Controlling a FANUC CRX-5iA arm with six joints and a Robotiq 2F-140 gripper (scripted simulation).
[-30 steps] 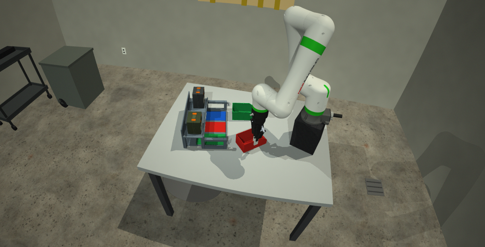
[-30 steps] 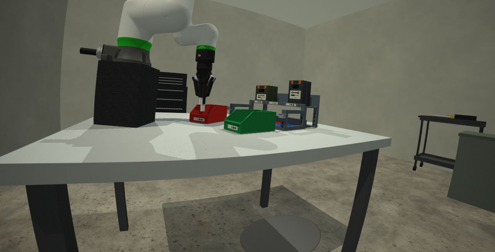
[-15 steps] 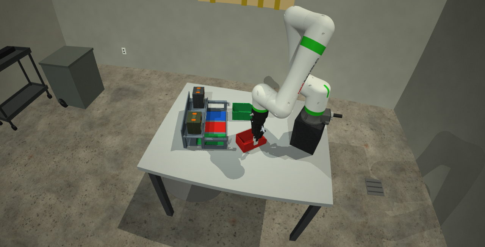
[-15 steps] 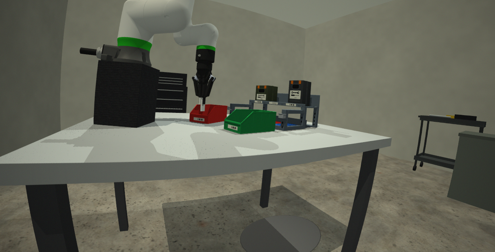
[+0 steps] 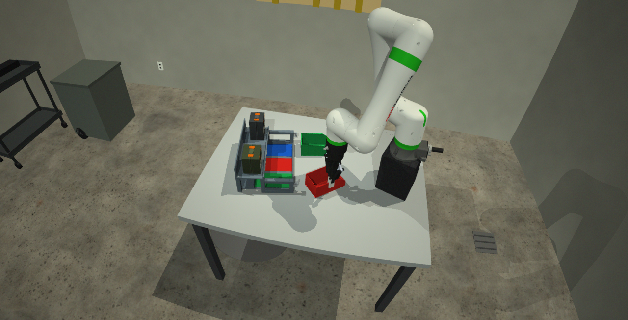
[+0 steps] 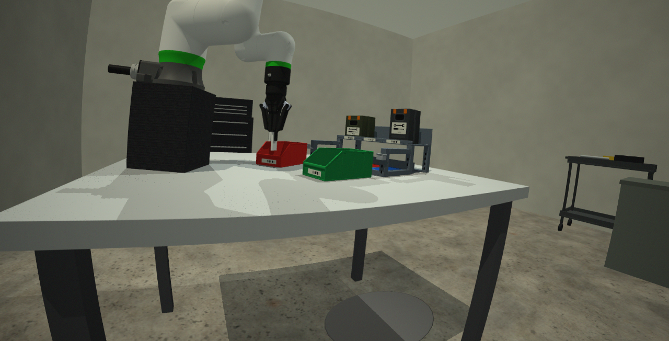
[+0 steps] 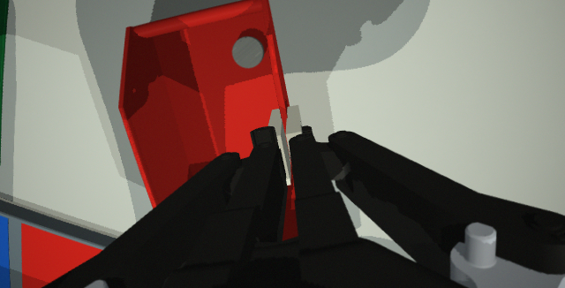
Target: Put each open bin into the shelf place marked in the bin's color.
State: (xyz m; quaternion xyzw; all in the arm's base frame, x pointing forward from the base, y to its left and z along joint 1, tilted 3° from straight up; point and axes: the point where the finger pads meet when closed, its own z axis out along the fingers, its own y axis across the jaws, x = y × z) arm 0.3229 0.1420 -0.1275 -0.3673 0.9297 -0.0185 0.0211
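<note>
Tabletop (image 5: 272, 226): claw (image 7: 284, 140) pinching red bin (image 7: 177, 102) wall

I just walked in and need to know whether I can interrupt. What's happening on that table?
The arm's hand is shut on the side wall of the red bin, which stands on the table in front of the shelf. Nothing lies inside it. The green bin also sits on the table, untouched. Neither bin is on the shelf yet.
</note>
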